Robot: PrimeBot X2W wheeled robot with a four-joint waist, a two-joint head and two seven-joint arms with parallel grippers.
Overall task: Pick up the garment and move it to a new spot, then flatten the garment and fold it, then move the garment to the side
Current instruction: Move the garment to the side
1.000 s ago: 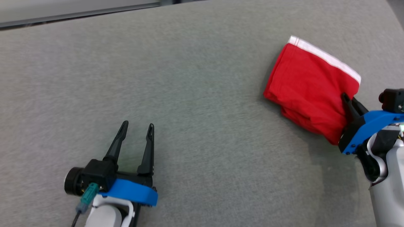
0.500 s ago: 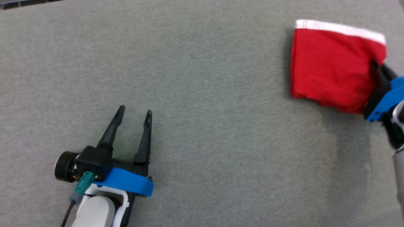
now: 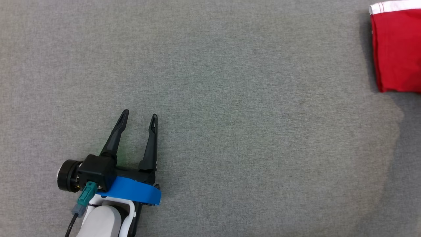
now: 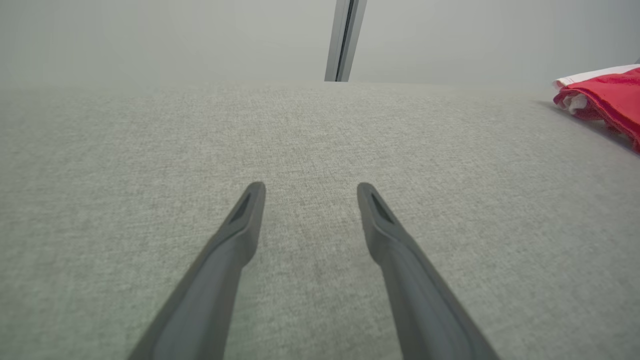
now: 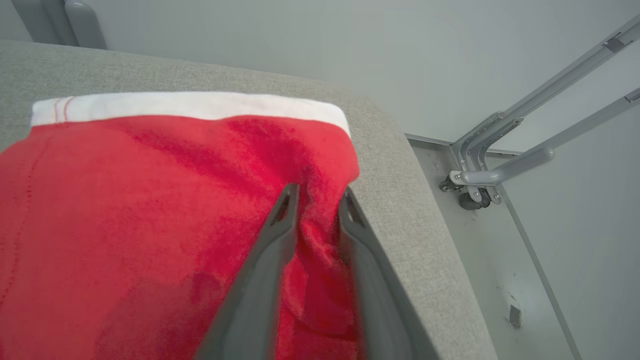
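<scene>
- The red garment [image 3: 398, 49] lies folded on the grey cloth table [image 3: 230, 98], at about 2 o'clock in the head view, and the picture's edge cuts it.
- Its white band [image 5: 190, 105] runs along its 12 o'clock side.
- The right gripper [image 5: 319, 190] has its 2 fingers drawn nearly together, with a ridge of the red cloth pinched between them, near the table's edge.
- The left gripper [image 3: 139, 114] is at 7 o'clock, its 2 fingers spread apart and holding nothing, well apart from the garment.
</scene>
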